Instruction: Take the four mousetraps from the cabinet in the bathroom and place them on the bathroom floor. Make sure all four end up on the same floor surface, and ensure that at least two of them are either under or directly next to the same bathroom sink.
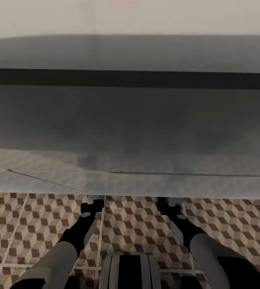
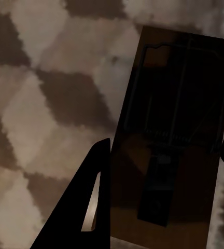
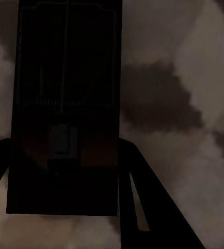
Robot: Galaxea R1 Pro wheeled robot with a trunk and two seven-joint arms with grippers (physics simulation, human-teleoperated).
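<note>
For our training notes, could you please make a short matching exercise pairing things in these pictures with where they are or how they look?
Things:
1. mousetrap in the left wrist view
2. mousetrap in the right wrist view
3. bathroom floor
4. left hand

Descriptions:
A. brown, beige and white cube pattern
B. at the pale edge, left of the right hand in the head view
C. between the left hand's fingers
D. between the right hand's fingers

Pairs: 1-C, 2-D, 3-A, 4-B

Bathroom: cube-patterned floor tiles (image 1: pixel 146 224)
</note>
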